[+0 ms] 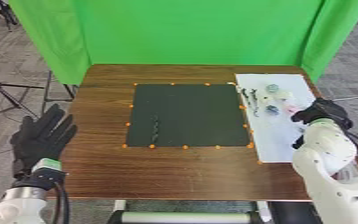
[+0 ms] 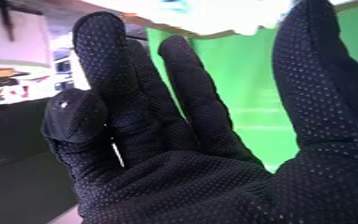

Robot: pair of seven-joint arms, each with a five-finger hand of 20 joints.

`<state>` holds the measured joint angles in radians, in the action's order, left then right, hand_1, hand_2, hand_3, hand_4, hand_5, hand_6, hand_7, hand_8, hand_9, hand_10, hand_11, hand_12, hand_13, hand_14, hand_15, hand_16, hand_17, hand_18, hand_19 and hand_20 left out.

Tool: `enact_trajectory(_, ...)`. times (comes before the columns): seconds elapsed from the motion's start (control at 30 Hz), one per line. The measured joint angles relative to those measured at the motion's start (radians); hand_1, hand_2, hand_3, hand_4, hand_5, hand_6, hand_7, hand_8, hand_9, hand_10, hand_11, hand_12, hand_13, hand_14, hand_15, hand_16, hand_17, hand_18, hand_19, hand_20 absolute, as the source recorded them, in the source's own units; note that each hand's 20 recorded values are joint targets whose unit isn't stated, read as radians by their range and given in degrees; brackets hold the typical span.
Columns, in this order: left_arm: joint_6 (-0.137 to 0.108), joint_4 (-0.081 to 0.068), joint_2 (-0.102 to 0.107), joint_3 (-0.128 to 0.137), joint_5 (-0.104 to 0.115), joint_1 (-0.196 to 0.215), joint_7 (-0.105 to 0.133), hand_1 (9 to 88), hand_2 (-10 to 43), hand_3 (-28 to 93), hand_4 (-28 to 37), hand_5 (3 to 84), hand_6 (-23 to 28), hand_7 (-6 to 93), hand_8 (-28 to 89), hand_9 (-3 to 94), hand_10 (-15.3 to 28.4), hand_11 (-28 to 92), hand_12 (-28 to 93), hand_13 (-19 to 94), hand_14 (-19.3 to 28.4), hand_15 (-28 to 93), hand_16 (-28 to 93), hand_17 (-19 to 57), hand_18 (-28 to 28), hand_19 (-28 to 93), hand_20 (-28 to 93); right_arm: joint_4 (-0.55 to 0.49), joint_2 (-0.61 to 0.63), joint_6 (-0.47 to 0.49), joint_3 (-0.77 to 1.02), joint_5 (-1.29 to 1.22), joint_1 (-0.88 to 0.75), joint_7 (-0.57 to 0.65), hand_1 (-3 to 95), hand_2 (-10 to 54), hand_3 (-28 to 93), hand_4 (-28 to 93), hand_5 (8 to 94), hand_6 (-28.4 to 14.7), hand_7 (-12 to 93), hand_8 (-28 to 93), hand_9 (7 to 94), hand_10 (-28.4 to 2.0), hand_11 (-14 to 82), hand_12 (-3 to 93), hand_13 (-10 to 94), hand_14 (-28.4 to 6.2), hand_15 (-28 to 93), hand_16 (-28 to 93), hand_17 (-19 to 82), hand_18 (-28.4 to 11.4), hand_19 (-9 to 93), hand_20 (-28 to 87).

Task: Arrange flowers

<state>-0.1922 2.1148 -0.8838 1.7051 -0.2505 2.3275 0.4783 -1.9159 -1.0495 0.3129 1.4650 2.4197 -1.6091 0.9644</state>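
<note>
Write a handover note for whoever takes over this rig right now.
Left robot hand: open, beside the table's left edge.
Right robot hand: open, at the white rectangular board's right edge, no flower seen in its grasp.
Things: one dark twisted stem on the black square mat; two similar stems and small pale blue and pinkish flowers on the board.
Done: one stem on the mat.
Left: probably the board's pieces onto the mat.
</note>
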Motion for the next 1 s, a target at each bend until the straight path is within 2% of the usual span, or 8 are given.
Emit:
enact_trajectory(0.2, 0.006, -0.006, -0.013, -0.017, 0.001, -0.016, -0.008, 21.4, 9.6, 72, -28.3, 38.0, 5.6, 12.7, -9, 31.1, 10.8, 15, 11, 20, 13.1, 27, -6, -6.2, 12.7, 31, 11, 0.017, 0.0, 0.002, 0.0, 0.028, 0.0, 0.028, 33.8, -9.5, 73, -25, 56.1, -14.4, 8, -8, 53.7, -24.9, 10.1, 17.1, 61, -16.2, 56, 27, 43, -27.3, 93, 44)
enact_trajectory(0.6, 0.008, -0.006, -0.018, -0.026, -0.003, -0.017, -0.012, 21.3, 9.6, 72, -28.3, 38.0, 5.6, 12.8, -9, 31.1, 10.8, 14, 11, 20, 13.1, 27, -6, -6.2, 12.7, 31, 11, 0.033, -0.004, 0.072, 0.013, 0.019, -0.009, 0.064, 38.9, -9.5, 75, -28, 55.9, -15.3, 7, -8, 52.2, -24.8, 9.5, 16.4, 60, -15.2, 55, 25, 43, -26.6, 93, 44)
enact_trajectory(0.83, 0.008, -0.005, -0.025, -0.026, -0.004, -0.008, -0.013, 21.4, 9.7, 72, -28.3, 38.0, 5.7, 12.8, -9, 31.1, 10.8, 14, 11, 20, 13.1, 27, -6, -6.2, 12.7, 31, 11, 0.032, -0.005, 0.093, 0.045, -0.012, -0.048, 0.087, 43.2, -9.5, 74, -28, 61.1, -12.6, 10, -8, 63.0, -22.2, 12.9, 16.6, 68, -12.1, 55, 27, 46, -24.8, 93, 45)
enact_trajectory(0.97, 0.007, -0.005, -0.025, -0.025, -0.004, -0.002, -0.013, 21.4, 9.7, 72, -28.3, 38.0, 5.7, 12.8, -9, 31.2, 10.7, 15, 11, 20, 13.2, 27, -6, -6.1, 12.7, 31, 11, 0.042, -0.008, 0.085, 0.055, -0.022, -0.063, 0.095, 46.9, -9.5, 72, -28, 68.3, -8.1, 15, -9, 72.7, -18.6, 17.9, 18.9, 75, -9.2, 54, 30, 50, -23.0, 93, 45)
enact_trajectory(1.0, 0.007, -0.005, -0.025, -0.025, -0.004, -0.001, -0.013, 21.5, 9.7, 72, -28.3, 38.0, 5.7, 12.8, -9, 31.2, 10.8, 15, 11, 20, 13.2, 27, -6, -6.1, 12.7, 31, 11, 0.047, -0.009, 0.077, 0.056, -0.022, -0.065, 0.096, 47.9, -9.5, 71, -28, 69.0, -7.7, 16, -5, 73.7, -18.1, 18.8, 19.4, 76, -9.0, 54, 31, 50, -22.8, 93, 45)
